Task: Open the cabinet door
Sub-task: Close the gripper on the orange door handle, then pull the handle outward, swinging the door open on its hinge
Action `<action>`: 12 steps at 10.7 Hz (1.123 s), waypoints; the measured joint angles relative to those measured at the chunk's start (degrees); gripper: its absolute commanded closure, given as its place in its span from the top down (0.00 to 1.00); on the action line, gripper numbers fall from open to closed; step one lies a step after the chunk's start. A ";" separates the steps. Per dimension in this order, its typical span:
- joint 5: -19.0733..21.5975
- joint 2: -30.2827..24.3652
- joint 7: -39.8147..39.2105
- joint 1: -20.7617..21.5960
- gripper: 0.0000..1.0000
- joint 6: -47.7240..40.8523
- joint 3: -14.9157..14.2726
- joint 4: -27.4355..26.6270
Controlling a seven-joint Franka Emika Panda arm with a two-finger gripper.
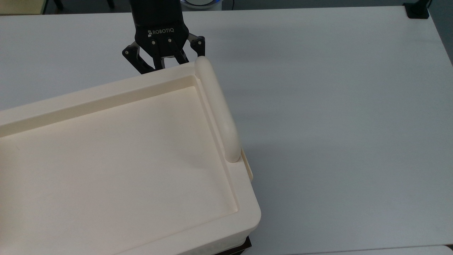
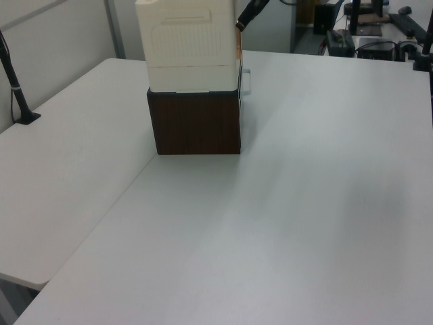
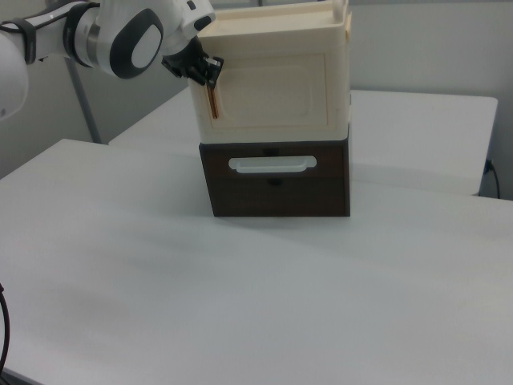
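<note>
The cabinet point(image 1: 106, 159) is a cream box with a tray-like top on a dark base point(image 3: 276, 188). In the right view the cabinet door point(image 3: 272, 95) is the cream front panel with a raised rim, lying flush with the box. A brown strip point(image 3: 212, 103) runs down its left edge. My gripper point(image 3: 205, 70) hangs at that edge, at the box's upper left corner. In the top view the gripper point(image 1: 164, 65) stands nearly closed behind the cabinet's far rim, beside the end of the thick bar handle point(image 1: 216, 106); its fingertips are hidden. The left view has the gripper point(image 2: 245, 17) at the cabinet's point(image 2: 189, 47) upper right.
The cabinet stands on a wide white table point(image 1: 336, 106) with free room on the top view's right. A pale drawer handle point(image 3: 272, 164) sits on the dark base. A black clamp point(image 1: 417, 10) holds the table's far corner. A dark post point(image 2: 17, 88) rises at the left view's left.
</note>
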 measured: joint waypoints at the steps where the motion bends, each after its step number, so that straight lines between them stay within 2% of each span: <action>1: 0.04 -0.09 0.00 -0.04 0.00 -0.16 0.00 -0.11; 6: 0.85 -2.65 -0.63 -2.58 0.00 -11.69 0.11 0.50; 7: 1.03 -3.10 -0.85 -3.19 0.05 -13.56 0.14 0.52; 9: 1.37 -3.77 -1.05 -4.39 0.27 -16.73 0.28 0.63; 11: 1.46 -4.78 -1.07 -6.40 0.70 -21.65 0.33 0.71; 12: 1.46 -5.07 -1.10 -8.23 0.82 -25.36 0.29 0.65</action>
